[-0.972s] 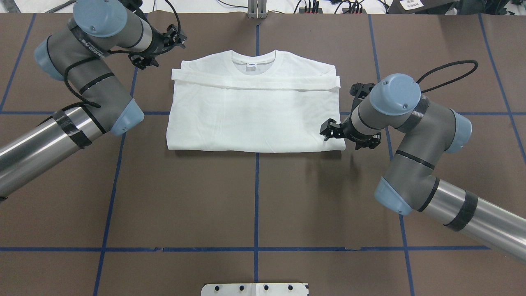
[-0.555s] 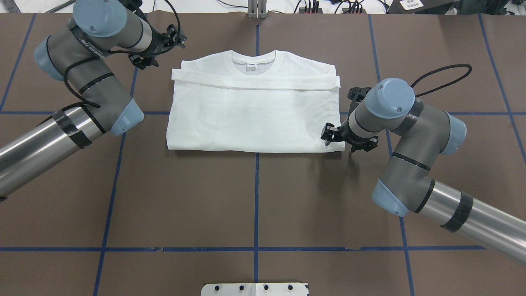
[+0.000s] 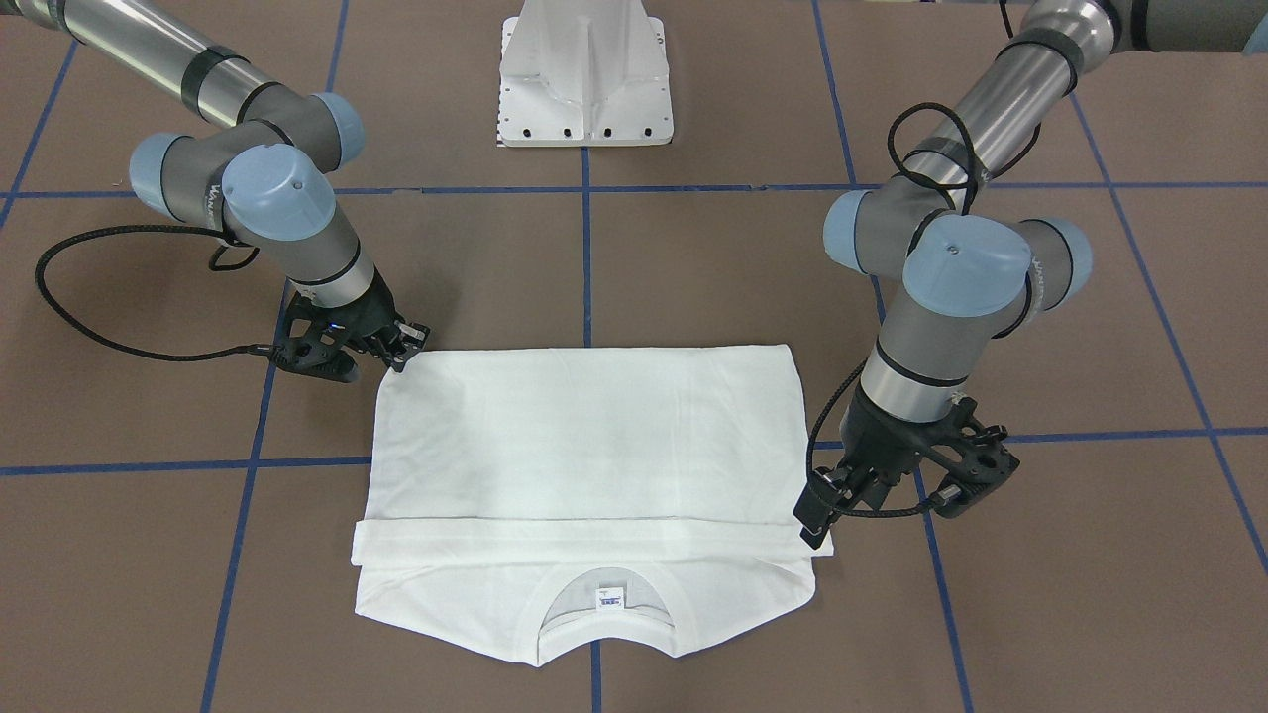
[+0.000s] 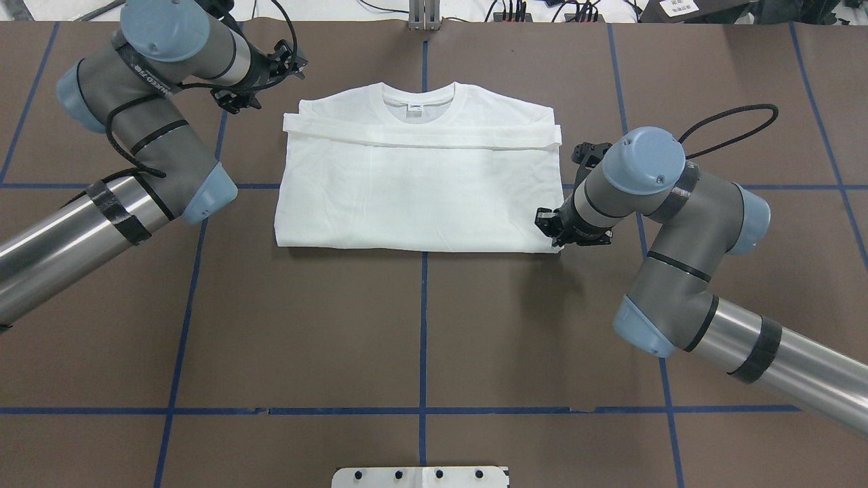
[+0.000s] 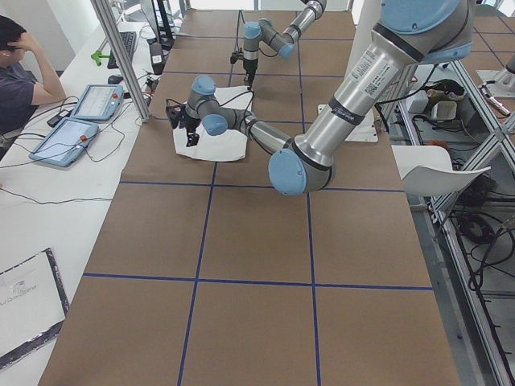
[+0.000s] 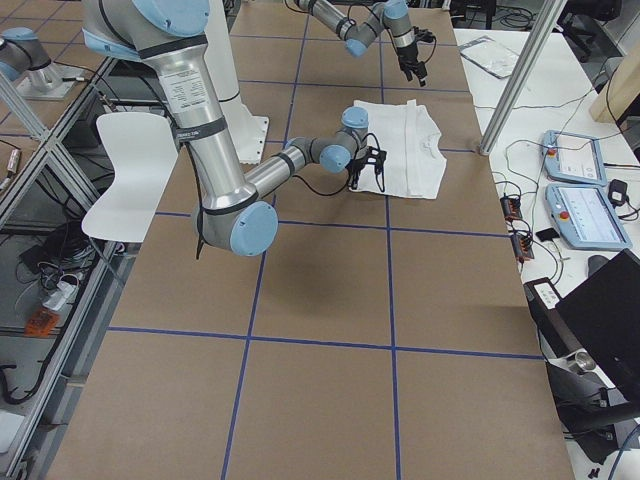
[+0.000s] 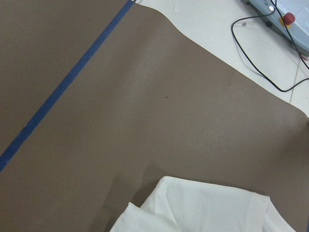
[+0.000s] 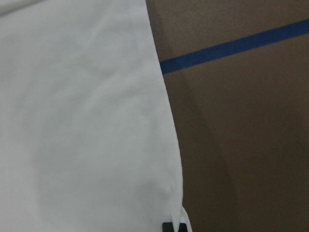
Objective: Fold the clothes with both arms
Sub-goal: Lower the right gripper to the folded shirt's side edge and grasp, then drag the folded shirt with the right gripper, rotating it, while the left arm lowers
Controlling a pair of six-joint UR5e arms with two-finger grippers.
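The right gripper (image 4: 557,232) sits at the T-shirt's (image 4: 420,193) right corner on the robot's side. One black fingertip (image 8: 169,226) touches the hem; its jaws look close together, but I cannot tell whether they pinch cloth. The left gripper (image 3: 887,505) is spread wide and holds nothing, poised just beside the end of the folded sleeve band (image 4: 420,137) at the shirt's left shoulder. The shirt lies flat on the brown table (image 4: 420,325), plain white side up. Its collar (image 4: 420,95) points away from the robot.
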